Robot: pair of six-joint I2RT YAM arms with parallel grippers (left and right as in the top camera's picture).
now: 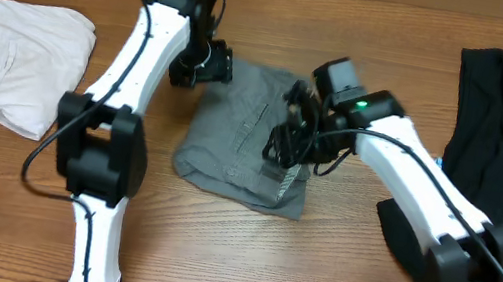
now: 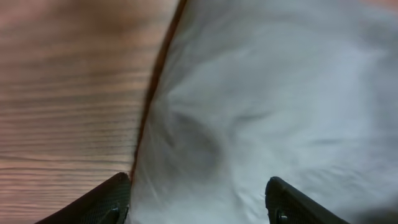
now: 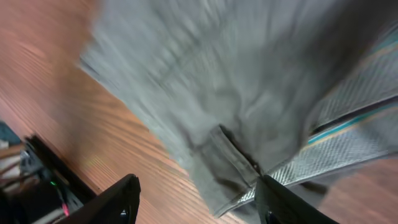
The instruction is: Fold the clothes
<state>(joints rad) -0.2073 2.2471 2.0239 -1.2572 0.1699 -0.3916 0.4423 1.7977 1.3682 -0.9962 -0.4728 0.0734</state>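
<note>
Fingers point(image 2: 102, 202) of the left claw point(image 2: 196, 208) stand wide apart at the bottom of its wrist view, released, with nothing between them. Just past them runs the edge of the shorts point(image 2: 273, 106), cloth to the right and bare bench point(image 2: 68, 93) to the left. In the other wrist view the right claw point(image 3: 196, 202) is likewise spread and holds nothing. It hangs over blurred grey cloth, where a pale lining point(image 3: 348, 155) with a teal stripe shows at the right. From overhead the shorts lie rumpled at mid-bench, the left claw at their far left corner, the right claw over their right half. Farther out, a white garment point(image 1: 11, 62) lies at the left edge and a black garment point(image 1: 501, 130) at the right, both well apart from the shorts.
</note>
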